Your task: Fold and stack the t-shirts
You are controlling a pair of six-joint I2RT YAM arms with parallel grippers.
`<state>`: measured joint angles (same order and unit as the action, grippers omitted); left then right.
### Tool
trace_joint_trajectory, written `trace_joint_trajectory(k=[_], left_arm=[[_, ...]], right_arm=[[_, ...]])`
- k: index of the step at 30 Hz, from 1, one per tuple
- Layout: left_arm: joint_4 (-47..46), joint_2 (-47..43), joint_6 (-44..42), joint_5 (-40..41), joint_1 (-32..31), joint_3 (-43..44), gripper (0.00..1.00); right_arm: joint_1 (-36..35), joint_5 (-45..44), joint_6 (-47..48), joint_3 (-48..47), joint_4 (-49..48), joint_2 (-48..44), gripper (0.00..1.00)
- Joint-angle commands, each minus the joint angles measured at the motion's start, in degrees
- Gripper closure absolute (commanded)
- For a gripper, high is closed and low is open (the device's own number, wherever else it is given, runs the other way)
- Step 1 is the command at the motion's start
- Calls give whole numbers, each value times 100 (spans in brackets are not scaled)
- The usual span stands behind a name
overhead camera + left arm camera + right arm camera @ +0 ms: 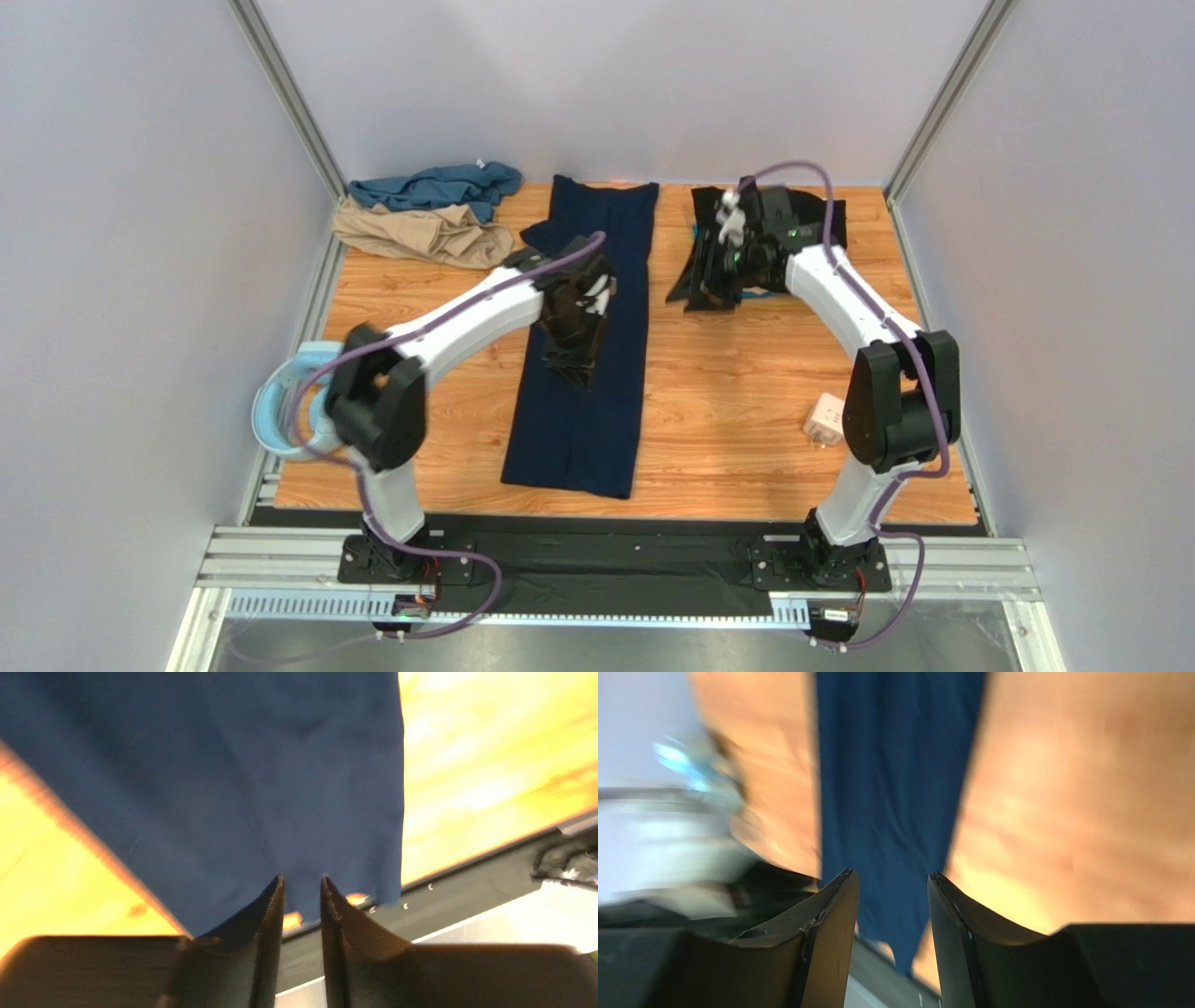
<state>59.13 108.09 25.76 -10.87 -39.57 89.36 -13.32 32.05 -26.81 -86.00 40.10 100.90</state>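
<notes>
Two pincers gape empty: left pincer (302,880) above the lengthwise-folded navy t-shirt (589,406), right pincer (889,875) above the bare wood between it and the black t-shirt (706,280).

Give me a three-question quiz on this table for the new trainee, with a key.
1. True or false: the navy shirt lies crumpled in a heap.
2. Which lie bunched together at the far left corner?
A) the teal shirt and the tan shirt
B) two navy shirts
C) nothing
3. Fill in: the left hand hangs above the ___ shirt.
Key: 1 false, it lies flat in a long strip; 2 A; 3 navy.
</notes>
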Motion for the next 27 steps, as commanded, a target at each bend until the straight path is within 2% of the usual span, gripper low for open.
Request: trace_joint_trajectory(k=[1, 5, 9, 11, 17, 23, 27], left_arm=[[-848, -1454, -123, 77, 476, -1515, 59], [-869, -2081, -413, 68, 941, -2510, 56], [-1114, -2389, -423, -388, 1364, -3239, 56], [-1237, -2372, -431, -450, 1540, -3381, 52], [-1185, -2003, -572, -871, 2032, -3829, 51], [-1194, -1792, -572, -1232, 2076, -3944, 51], [-1027, -1407, -590, -1189, 2094, -3944, 51]], right_arm=[[-345, 161, 395, 1206, 763, -492, 53], [-618, 371, 370, 2294, 798, -791, 52], [-926, 521, 308, 2798, 491, -906, 51], [-1041, 635, 220, 2912, 368, -915, 50], [-1330, 925, 79, 3273, -54, -713, 49], [-1533, 1066, 106, 3344, -370, -326, 49], [-1717, 1128, 44, 3326, -564, -28, 48]])
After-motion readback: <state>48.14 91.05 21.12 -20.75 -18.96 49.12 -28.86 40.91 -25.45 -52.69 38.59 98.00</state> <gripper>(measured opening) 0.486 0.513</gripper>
